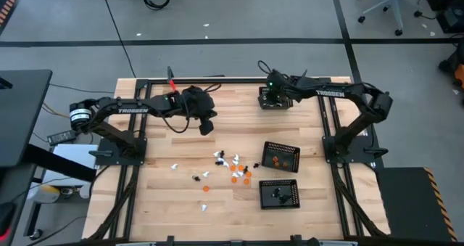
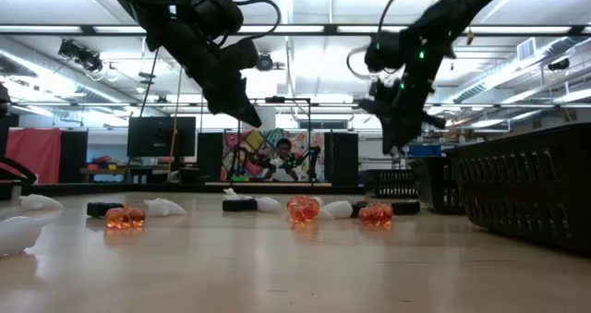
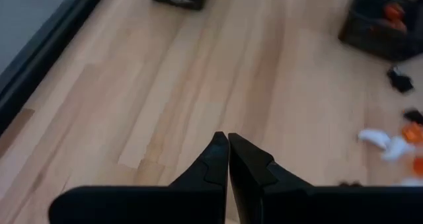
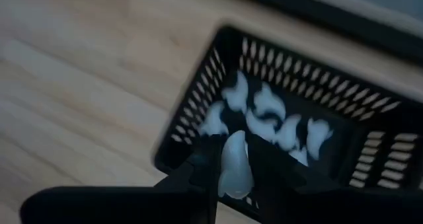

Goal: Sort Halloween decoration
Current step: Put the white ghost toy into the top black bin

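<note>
Loose Halloween decoration figures [image 1: 232, 167] in white, orange and black lie scattered mid-table. My right gripper [image 4: 234, 178] hangs over the far mesh tray [image 1: 275, 99] and is shut on one white figure [image 4: 234, 159]. That tray [image 4: 370, 112] holds several white figures [image 4: 277, 121]. My left gripper [image 3: 228, 141] hovers shut and holding nothing above bare wood [image 1: 206, 128], left of the pile. My right gripper pinches the white figure by its two sides [image 4: 231, 178] between its two fingers [image 4: 198, 171]. The fingers slant down from above. The figure is lifted clear, above the near corner of the tray of white figures.
A mesh tray with orange figures [image 1: 280, 156] and one with black figures [image 1: 279, 193] stand at the right near side. In the low view, orange figures [image 2: 302, 209] and white ones [image 2: 28, 230] lie on the table. Black frame rails edge the table.
</note>
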`<state>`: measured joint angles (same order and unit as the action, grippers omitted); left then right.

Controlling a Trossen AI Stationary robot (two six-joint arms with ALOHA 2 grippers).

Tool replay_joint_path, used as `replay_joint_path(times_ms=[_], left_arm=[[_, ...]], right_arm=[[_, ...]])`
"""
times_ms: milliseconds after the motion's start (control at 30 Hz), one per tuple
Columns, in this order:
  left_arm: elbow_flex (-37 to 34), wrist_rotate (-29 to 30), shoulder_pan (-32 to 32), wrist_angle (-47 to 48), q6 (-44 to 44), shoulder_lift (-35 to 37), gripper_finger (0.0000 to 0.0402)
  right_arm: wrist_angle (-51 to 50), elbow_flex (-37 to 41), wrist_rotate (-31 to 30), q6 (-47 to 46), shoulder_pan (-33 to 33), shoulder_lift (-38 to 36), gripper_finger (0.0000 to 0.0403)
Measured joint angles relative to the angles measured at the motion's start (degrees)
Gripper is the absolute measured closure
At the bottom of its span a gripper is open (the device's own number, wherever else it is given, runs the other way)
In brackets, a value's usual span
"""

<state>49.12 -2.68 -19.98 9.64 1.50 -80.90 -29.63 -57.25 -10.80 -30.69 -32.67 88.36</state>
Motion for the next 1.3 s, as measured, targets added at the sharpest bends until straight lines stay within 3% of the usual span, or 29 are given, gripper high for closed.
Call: replay_joint_path(times_ms=[167, 300, 433, 567, 833, 1033, 1300], left_arm=[[0.0, 2.6, 1.7, 0.0, -6.29, -0.04, 0.0358], [0.0, 2.76, 3.87, 0.43, -10.05, -0.04, 0.0321], [0.02, -1.97, 7.25, 5.85, -10.99, -0.04, 0.0285], [0.01, -4.88, 12.8, 12.23, -10.3, -0.13, 0.0262], [0.02, 2.04, 24.84, 10.38, -6.77, -2.63, 0.0229], [-0.02, 3.26, 25.3, 6.93, -6.8, -9.1, 0.0216], [-0.02, 8.11, 23.91, 1.1, -15.08, -15.43, 0.0216]], right_arm=[[0.4, 0.96, 9.34, 4.29, -5.51, 3.31, 0.0291], [1.06, 1.01, 13.16, 7.36, -8.0, 3.87, 0.026], [-0.54, 0.11, 16.06, 10.03, -9.18, 1.99, 0.0235], [-4.72, -2.6, 12.25, 11.93, -6.6, -2.63, 0.023], [-5.79, -3.82, 4.74, 3.34, 3.91, -11.87, 0.0232], [-6.23, -3.8, -3.48, -2.58, 14.74, -17.53, 0.0232], [-7.5, -3.74, -4.4, 0.49, 21.31, -21.63, 0.0232]])
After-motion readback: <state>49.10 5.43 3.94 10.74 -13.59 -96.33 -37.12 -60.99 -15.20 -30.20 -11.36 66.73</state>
